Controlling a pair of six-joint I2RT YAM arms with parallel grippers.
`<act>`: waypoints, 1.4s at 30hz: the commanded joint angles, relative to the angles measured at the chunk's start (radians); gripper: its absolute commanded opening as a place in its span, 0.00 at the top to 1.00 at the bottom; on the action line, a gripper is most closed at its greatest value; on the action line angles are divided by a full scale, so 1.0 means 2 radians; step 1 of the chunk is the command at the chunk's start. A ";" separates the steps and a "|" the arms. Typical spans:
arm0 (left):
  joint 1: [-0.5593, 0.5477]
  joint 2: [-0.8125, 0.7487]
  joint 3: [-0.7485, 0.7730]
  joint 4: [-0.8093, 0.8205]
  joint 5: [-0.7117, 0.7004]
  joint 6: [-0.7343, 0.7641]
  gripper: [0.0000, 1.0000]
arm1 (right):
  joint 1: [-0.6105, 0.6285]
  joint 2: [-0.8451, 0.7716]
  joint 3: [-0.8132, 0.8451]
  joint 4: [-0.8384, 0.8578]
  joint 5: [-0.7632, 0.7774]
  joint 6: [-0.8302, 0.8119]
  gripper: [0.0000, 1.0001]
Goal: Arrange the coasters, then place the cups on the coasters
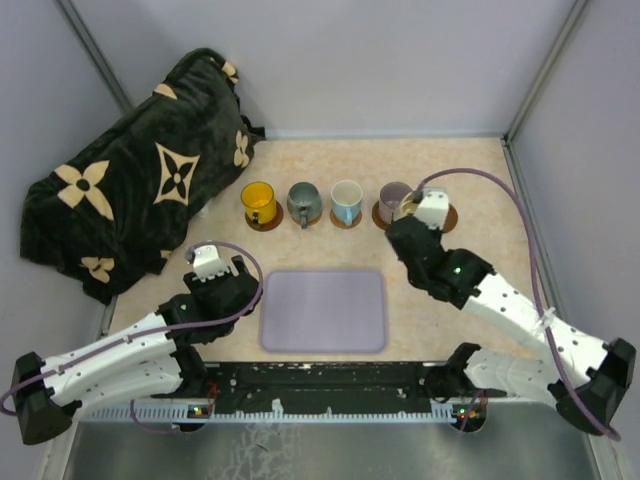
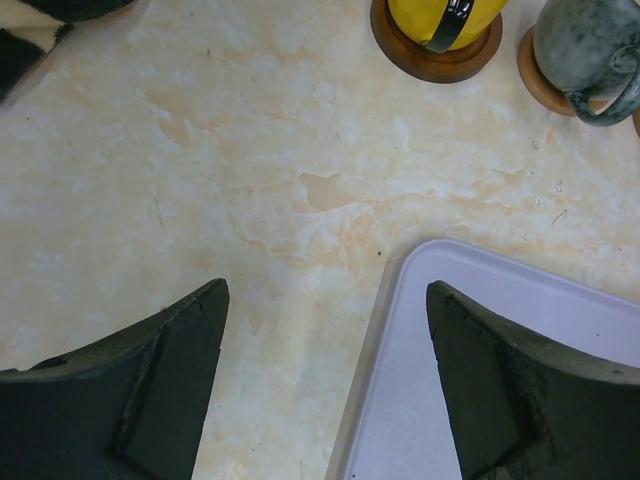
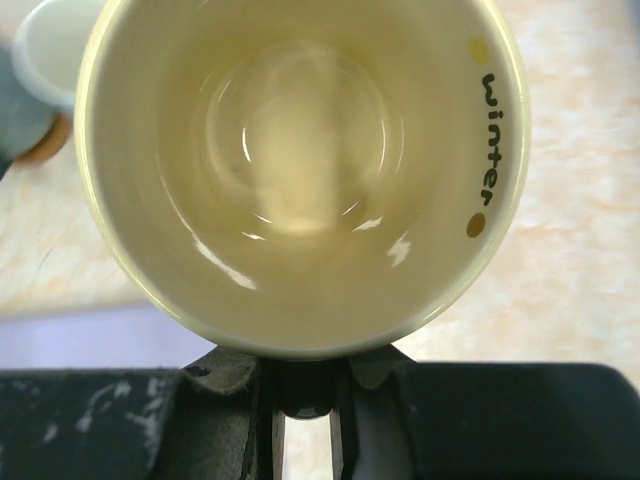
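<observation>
Top external view shows a row of cups at the far part of the marble-pattern table (image 2: pixel 250 180); from the left stand the yellow cup (image 1: pixel 258 202), the grey-green cup (image 1: pixel 304 203), the white cup (image 1: pixel 346 200) with a light blue handle and the mauve-grey cup (image 1: pixel 392 200); each one sits on one of the brown coasters (image 1: pixel 266 224).

At the right end of the row the right gripper (image 3: pixel 305 390) is clenched on the cream cup (image 3: pixel 300 170); in the right wrist view its two fingers pinch the dark handle of the cup, and the word "winter" is printed inside the cup near the rim; the cup is upright and looks empty. This cup is just beside the mauve-grey cup, in the air to the left of the fifth coaster (image 1: pixel 447 219), which shows partly at the right of the gripper.

The left gripper (image 2: pixel 325 385) holds nothing, its jaws standing wide apart above the table at the left edge of the lavender tray (image 1: pixel 323 312); the tray lies between the two arms, near the bases.

A dark blanket (image 1: pixel 130 180) with cream flower shapes lies at the far left.
</observation>
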 commanded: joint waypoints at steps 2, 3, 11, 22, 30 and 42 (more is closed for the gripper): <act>0.002 0.001 0.004 0.005 -0.009 -0.001 0.14 | -0.143 -0.027 -0.005 0.094 -0.007 -0.096 1.00; 0.002 0.002 0.004 0.007 -0.010 -0.002 0.14 | -0.167 -0.022 -0.006 0.104 -0.019 -0.106 1.00; 0.002 0.003 0.000 0.012 -0.020 0.004 0.14 | -0.304 0.033 -0.026 0.201 -0.127 -0.147 1.00; 0.002 0.001 -0.004 -0.009 -0.037 -0.010 0.13 | -0.412 0.115 -0.031 0.297 -0.288 -0.192 1.00; 0.002 -0.004 -0.001 -0.022 -0.047 -0.022 0.13 | -0.422 0.185 0.037 0.258 -0.327 -0.228 1.00; 0.002 0.002 -0.005 -0.026 -0.046 -0.031 0.13 | -0.424 0.232 0.051 0.260 -0.303 -0.254 1.00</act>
